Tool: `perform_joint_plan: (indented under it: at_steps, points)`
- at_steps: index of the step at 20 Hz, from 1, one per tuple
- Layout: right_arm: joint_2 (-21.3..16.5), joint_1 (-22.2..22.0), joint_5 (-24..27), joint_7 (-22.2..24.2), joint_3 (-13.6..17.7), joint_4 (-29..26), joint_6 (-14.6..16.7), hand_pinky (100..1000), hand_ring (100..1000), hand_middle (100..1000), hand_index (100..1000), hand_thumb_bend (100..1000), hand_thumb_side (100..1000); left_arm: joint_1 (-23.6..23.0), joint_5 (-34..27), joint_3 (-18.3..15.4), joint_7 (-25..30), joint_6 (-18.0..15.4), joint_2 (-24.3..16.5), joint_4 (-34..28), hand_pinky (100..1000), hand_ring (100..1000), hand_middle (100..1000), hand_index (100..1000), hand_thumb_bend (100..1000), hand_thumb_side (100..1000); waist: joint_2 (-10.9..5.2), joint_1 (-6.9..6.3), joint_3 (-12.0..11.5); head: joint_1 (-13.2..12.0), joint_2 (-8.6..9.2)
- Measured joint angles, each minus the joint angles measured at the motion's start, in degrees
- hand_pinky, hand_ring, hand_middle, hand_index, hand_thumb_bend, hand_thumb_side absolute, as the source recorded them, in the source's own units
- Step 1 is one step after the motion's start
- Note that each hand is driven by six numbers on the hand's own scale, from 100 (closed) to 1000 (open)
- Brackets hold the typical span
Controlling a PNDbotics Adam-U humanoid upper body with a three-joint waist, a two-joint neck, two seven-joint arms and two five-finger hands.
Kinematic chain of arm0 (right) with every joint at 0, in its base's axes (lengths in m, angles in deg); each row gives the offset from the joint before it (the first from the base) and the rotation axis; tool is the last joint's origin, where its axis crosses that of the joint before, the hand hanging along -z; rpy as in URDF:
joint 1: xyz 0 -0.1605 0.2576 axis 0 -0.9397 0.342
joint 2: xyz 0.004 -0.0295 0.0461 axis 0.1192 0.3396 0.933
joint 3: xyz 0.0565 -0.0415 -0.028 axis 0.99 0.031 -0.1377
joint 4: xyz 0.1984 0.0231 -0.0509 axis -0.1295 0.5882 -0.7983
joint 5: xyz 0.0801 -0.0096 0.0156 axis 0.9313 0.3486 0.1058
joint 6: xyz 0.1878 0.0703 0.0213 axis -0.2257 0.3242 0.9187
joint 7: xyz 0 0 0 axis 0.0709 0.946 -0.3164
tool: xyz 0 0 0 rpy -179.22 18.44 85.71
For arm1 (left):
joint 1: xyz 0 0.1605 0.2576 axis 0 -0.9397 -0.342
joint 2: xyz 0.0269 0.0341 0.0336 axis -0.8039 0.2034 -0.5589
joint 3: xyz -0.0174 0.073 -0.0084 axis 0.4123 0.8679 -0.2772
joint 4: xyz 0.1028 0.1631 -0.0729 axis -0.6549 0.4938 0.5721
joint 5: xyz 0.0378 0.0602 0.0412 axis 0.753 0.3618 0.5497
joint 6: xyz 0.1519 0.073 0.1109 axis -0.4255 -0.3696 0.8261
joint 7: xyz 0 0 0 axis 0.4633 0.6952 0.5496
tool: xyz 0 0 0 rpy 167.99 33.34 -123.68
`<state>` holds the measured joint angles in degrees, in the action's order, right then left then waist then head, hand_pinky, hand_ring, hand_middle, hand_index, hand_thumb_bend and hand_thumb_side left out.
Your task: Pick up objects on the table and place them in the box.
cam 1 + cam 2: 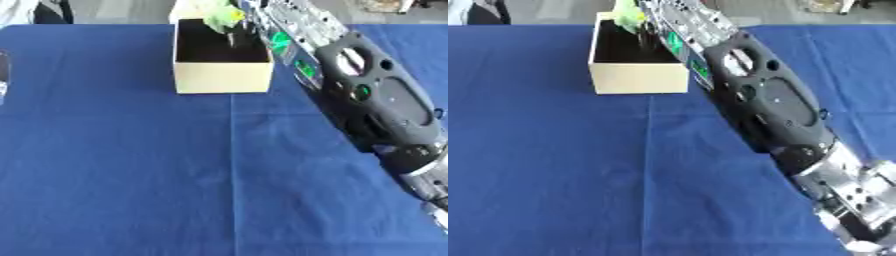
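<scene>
Left eye view: your right hand [249, 20] reaches over the far rim of the box [223, 75], fingers curled round a yellow-green object [219, 12] held above the dark interior. The blue table [131, 175] shows no other loose item. A dark shape at the left edge cannot be identified.

Right eye view: the object [630, 17] sits near the box's back wall. Risk, in my judgement: letting go this close to the rim could drop it outside. It looks soft and crumpled, possibly leafy. Your left hand does not show
</scene>
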<state>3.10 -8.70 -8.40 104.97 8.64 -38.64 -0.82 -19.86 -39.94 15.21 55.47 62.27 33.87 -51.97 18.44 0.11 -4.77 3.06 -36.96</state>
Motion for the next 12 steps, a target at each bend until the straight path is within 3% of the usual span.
perform_joint_plan:
  at_steps: [6,8,11,12]
  points:
    - [0.2,0.2,-0.5,1.5,0.2,2.1,2.6,898,891,834,868,100,121,0.0,-0.2,0.0,0.1,0.1,0.4,0.0,413,592,569,722,352,549,0.20,0.05,0.4,0.1,-0.01]
    - [0.3,0.2,-1.5,2.7,0.4,2.8,3.2,911,945,890,891,100,273,0.0,-0.2,0.0,0.1,0.1,0.4,0.0,413,592,569,722,351,548,0.20,0.08,0.4,0.1,-0.02]
    - [0.7,0.3,-4.2,4.8,0.8,3.8,4.3,933,1000,945,919,100,616,0.0,-0.2,0.0,0.1,0.1,0.4,0.0,413,593,569,722,351,548,0.20,0.08,0.2,0.1,-0.11]
    - [0.8,0.4,-5.3,5.4,1.0,4.2,4.7,942,1000,953,923,100,657,0.0,-0.2,0.0,0.1,0.1,0.4,0.0,413,593,569,722,349,546,0.20,0.08,0.2,0.1,-0.22]
